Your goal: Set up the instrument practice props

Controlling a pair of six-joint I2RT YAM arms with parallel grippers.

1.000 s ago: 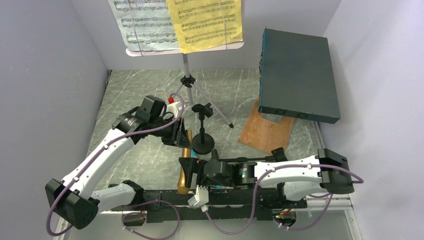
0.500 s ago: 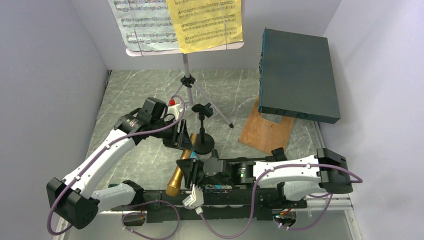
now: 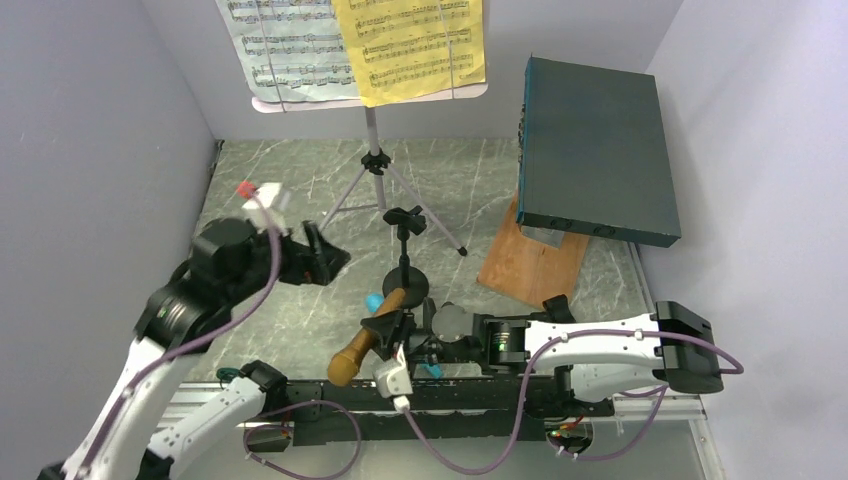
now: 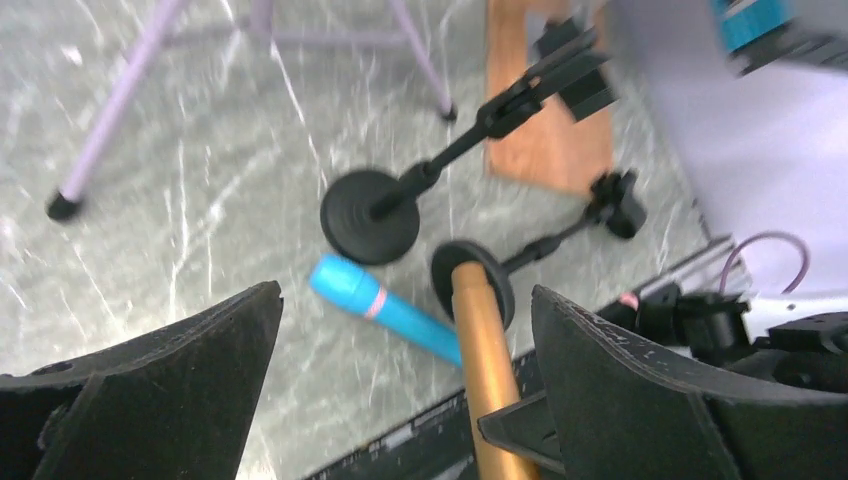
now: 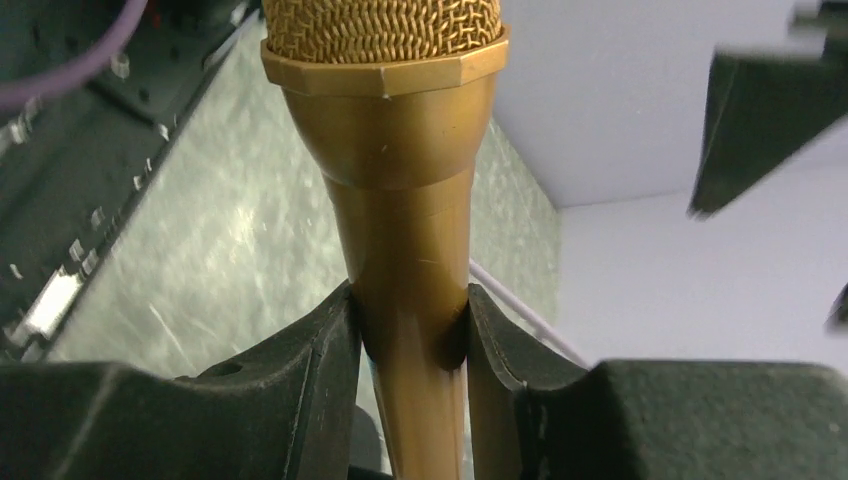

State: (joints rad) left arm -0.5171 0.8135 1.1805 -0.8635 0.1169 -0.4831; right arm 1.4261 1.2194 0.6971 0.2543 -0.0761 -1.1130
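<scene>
As the right pincer (image 5: pixel 410 320) clamps the gold microphone (image 5: pixel 395 150) by its handle above the grey marbled tabletop (image 5: pixel 230 250), the left pincer (image 3: pixel 322 252) hangs wide open and empty to its left, pale walls (image 3: pixel 90 150) around

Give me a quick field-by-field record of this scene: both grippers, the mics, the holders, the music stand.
left gripper: open, holding nothing, above the table
right gripper: shut on the gold microphone, gripping the handle below the mesh head
blue microphone: lying on the table beside the holder bases
mic holders: two, black, round-based, no microphone clipped in
music stand: upright on its tripod at the back
pages: white page and yellow page on the stand's desk
other: teal box partly covering wooden board, on the right
</scene>
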